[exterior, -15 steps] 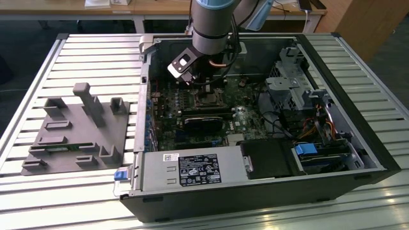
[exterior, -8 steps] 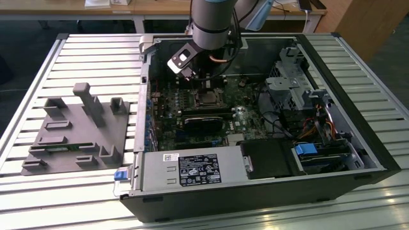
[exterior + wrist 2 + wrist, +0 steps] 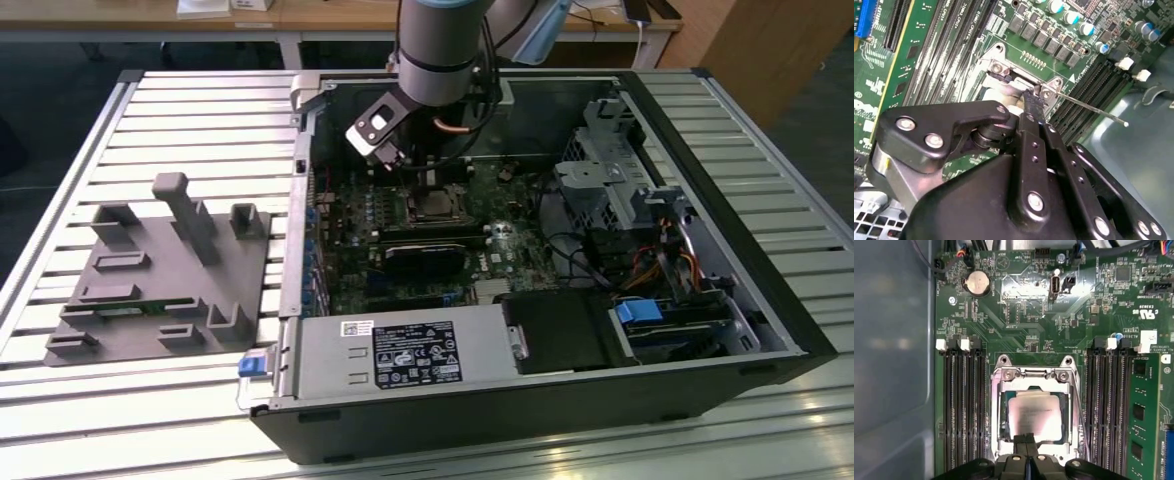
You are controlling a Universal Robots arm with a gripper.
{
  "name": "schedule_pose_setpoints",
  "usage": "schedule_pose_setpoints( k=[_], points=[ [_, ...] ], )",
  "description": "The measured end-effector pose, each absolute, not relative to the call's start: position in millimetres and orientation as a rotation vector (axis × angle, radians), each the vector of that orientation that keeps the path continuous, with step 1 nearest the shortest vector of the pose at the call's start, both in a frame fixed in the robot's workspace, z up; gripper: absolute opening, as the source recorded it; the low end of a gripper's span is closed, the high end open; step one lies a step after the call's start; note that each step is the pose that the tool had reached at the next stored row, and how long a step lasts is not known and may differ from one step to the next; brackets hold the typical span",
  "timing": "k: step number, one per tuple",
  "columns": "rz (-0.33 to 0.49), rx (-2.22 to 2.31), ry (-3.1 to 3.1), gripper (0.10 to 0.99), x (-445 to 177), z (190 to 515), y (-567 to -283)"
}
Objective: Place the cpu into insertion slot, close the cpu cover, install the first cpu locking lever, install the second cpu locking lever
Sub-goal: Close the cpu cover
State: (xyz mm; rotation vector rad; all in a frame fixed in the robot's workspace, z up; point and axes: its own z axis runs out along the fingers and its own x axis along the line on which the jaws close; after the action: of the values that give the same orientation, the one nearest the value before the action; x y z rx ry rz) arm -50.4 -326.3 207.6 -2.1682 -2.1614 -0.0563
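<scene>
The cpu (image 3: 1034, 415), a silvery-grey square chip, lies in the insertion slot (image 3: 1002, 440) on the green board. The cpu cover (image 3: 1033, 374), a silvery frame, lies flat over the slot, and the chip shows through its window. My gripper (image 3: 1027, 441) is shut with nothing between its fingers, and its tips rest at the cover's edge. In the second wrist view the fingertips (image 3: 1030, 99) sit at a corner of the slot. A thin wire locking lever (image 3: 1094, 111) sticks out free from that corner. In the exterior view the gripper (image 3: 424, 178) hangs just above the slot (image 3: 434, 206).
Black memory slots (image 3: 961, 405) flank the socket, with a green memory stick (image 3: 1141, 415) on one side. A black block (image 3: 427, 262) sits beside the socket. The case holds a power supply (image 3: 400, 355) and a drive cage (image 3: 627, 190). A grey fixture (image 3: 160, 270) lies at the exterior view's left.
</scene>
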Motion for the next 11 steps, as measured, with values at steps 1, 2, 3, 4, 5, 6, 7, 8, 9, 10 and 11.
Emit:
schedule_pose_setpoints(
  k=[1, 2, 3, 4, 5, 6, 7, 8, 9, 10, 11],
  points=[
    [-0.055, -2.168, -2.161, 0.106, -50.4, 206.2, -326.3],
    [-0.054, -2.167, -2.16, 0.106, -50.4, 204.9, -326.3],
    [-0.053, -2.167, -2.16, 0.106, -50.4, 203.8, -326.3],
    [-0.052, -2.167, -2.16, 0.106, -50.4, 203.1, -326.3],
    [-0.052, -2.167, -2.16, 0.106, -50.4, 202.4, -326.3],
    [-0.052, -2.167, -2.16, 0.106, -50.4, 201.9, -326.3],
    [-0.051, -2.167, -2.16, 0.106, -50.4, 201.5, -326.3],
    [-0.051, -2.167, -2.16, 0.106, -50.4, 201.1, -326.4],
    [-0.05, -2.167, -2.16, 0.106, -50.4, 200.8, -326.4],
    [-0.049, -2.167, -2.16, 0.106, -50.5, 200.5, -326.4],
    [-0.049, -2.167, -2.16, 0.106, -50.5, 200.2, -326.5]
  ],
)
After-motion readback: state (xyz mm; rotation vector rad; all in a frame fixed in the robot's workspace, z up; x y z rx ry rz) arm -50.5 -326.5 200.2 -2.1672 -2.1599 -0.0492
